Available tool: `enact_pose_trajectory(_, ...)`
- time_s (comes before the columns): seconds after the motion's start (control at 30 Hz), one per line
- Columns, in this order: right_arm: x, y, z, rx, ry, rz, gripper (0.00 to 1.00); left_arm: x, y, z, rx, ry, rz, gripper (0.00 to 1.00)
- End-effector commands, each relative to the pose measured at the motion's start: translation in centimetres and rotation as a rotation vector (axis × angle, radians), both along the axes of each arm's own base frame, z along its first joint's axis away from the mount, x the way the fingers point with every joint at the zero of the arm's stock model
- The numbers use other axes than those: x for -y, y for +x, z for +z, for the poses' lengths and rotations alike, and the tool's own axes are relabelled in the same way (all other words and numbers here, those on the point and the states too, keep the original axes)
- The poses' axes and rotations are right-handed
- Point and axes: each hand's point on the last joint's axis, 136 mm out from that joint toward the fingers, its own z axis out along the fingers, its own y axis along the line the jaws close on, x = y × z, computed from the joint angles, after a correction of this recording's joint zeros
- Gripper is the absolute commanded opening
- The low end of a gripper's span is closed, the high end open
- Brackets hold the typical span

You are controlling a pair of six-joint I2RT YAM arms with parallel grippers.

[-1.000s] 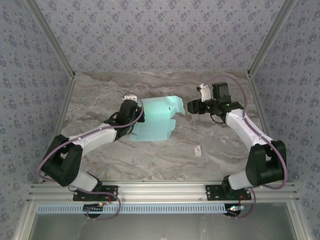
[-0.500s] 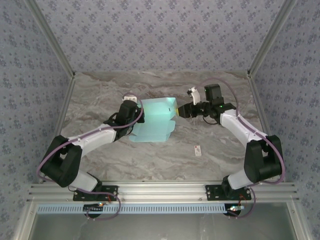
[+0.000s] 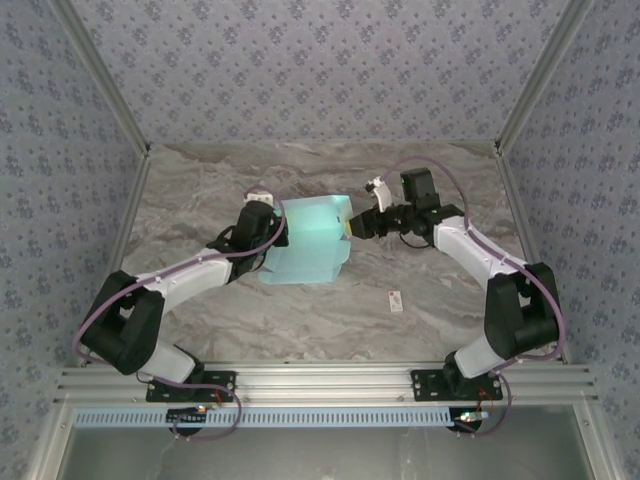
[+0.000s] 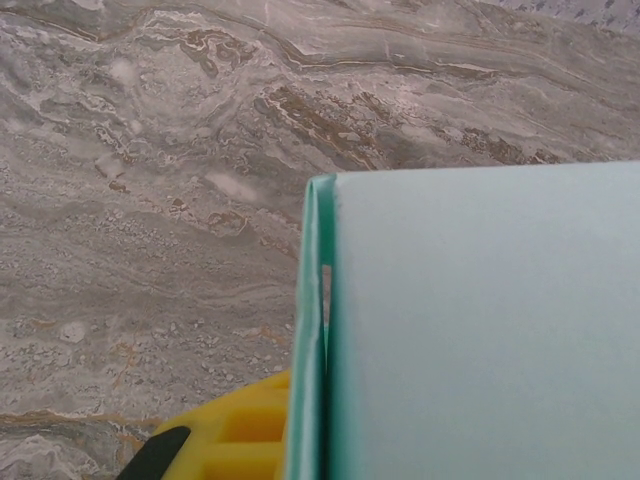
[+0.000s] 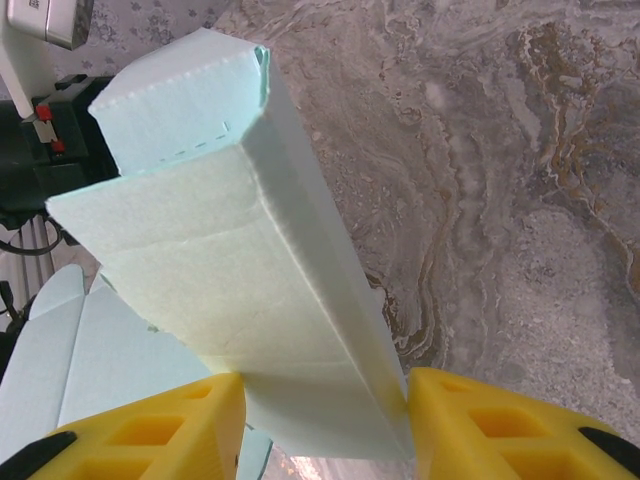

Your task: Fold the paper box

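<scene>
The paper box (image 3: pixel 312 238) is pale turquoise card, partly folded, lying mid-table with a raised hollow section along its far edge. My left gripper (image 3: pixel 284 236) is shut on the card's left edge. In the left wrist view a yellow finger (image 4: pixel 235 432) shows left of the thin card edge (image 4: pixel 312 340), and the other finger is hidden behind the panel. My right gripper (image 3: pixel 353 226) straddles the right end of the raised section (image 5: pixel 230 270). Its two yellow fingers (image 5: pixel 150 432) press against the section's opposite sides.
A tiny white tag (image 3: pixel 396 300) lies on the marble table right of centre, nearer the front. Patterned walls and slanted aluminium posts (image 3: pixel 530 90) close in the back and sides. A rail (image 3: pixel 320 380) runs along the near edge.
My right gripper has moved left from open table onto the box's right end, pushing the protruding flap inward, and its jaws narrowed slightly. The left arm has held still.
</scene>
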Motion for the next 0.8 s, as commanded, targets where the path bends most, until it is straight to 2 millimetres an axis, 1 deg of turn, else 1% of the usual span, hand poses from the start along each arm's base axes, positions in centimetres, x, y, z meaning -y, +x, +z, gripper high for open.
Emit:
enact_pose_trajectory(0.0, -1.0, 0.3, 1.4, 0.051, 0.019, 0.054, 0.49, 0.8, -0.2, 2.1, 0.036, -0.062, -0.031, 0.0)
enact_pose_trajectory(0.17, -1.4, 0.5, 1.6, 0.071, 0.026, 0.089, 0.51, 0.9, -0.3, 2.3, 0.038, -0.066, -0.039, 0.0)
enact_pose_trajectory(0.43, -2.1, 0.6, 1.8, 0.076, 0.045, 0.131, 0.51, 1.2, -0.4, 2.2, 0.033, -0.07, -0.054, 0.0)
enact_pose_trajectory(0.77, -2.8, 1.3, 2.2, 0.12, -0.009, 0.069, 0.47, 1.5, -0.5, 2.3, 0.033, -0.07, -0.061, 0.0)
